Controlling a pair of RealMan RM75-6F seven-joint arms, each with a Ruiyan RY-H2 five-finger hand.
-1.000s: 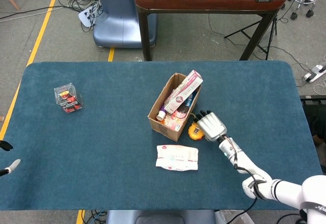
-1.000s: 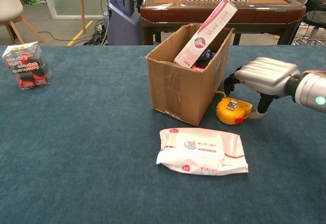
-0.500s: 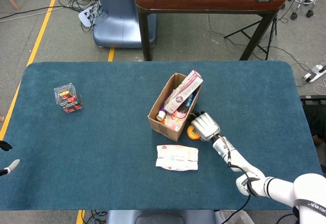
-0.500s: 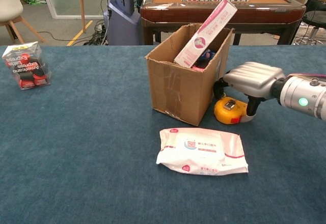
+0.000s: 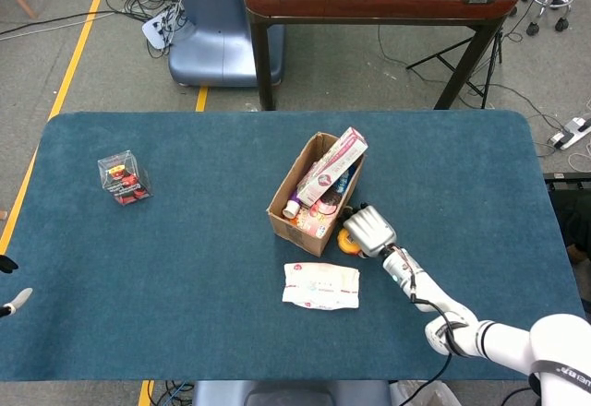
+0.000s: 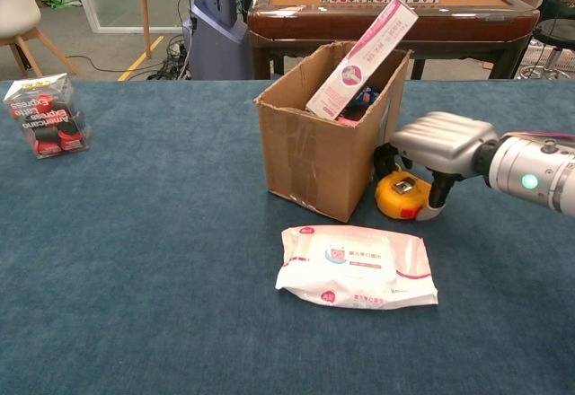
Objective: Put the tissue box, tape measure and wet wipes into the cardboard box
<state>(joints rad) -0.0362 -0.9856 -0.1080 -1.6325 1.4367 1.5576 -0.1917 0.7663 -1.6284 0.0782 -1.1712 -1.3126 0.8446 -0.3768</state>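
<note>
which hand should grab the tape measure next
Right. The right robot hand is already curled over the tape measure beside the cardboard box; the left robot hand sits far off at the table's edge.

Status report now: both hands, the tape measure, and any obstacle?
Right robot hand over tape measure, fingers around it, grip unconfirmed. Left robot hand barely visible at table edge. Tape measure on table against cardboard box. Wet wipes still outside.

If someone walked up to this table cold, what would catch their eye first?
Likely the open brown cardboard box mid-table, with a long pink tissue box leaning out of its top. Right beside it, the silver right hand is curled over a round yellow tape measure. A white wet wipes pack lies flat in front of the box.
</note>
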